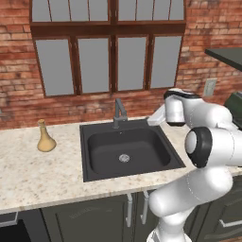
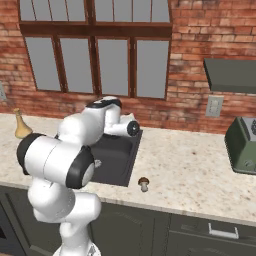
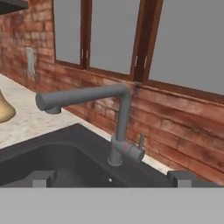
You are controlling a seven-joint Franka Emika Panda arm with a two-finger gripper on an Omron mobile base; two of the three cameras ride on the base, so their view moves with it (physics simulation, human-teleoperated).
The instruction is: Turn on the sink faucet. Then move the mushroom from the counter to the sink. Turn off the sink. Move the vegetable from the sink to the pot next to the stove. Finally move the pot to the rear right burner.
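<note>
1. One faucet (image 3: 118, 127), one sink (image 1: 127, 150), one mushroom (image 2: 144, 183), one tan vase (image 1: 45, 137), one green toaster (image 2: 243, 145).
2. Mushroom sits on the counter (image 2: 190, 175) near its front edge, just right of the sink's front corner.
3. Gripper (image 3: 111, 177): two fingertips (image 3: 43, 177) set wide apart at the bottom of the hand view, nothing between them, faucet ahead and untouched.
4. Base views: hand shows past the wrist in the left one, fingers not visible. Arm also covers the sink's left part in the right view.
5. Toaster and vase cut off at frame edges.
</note>
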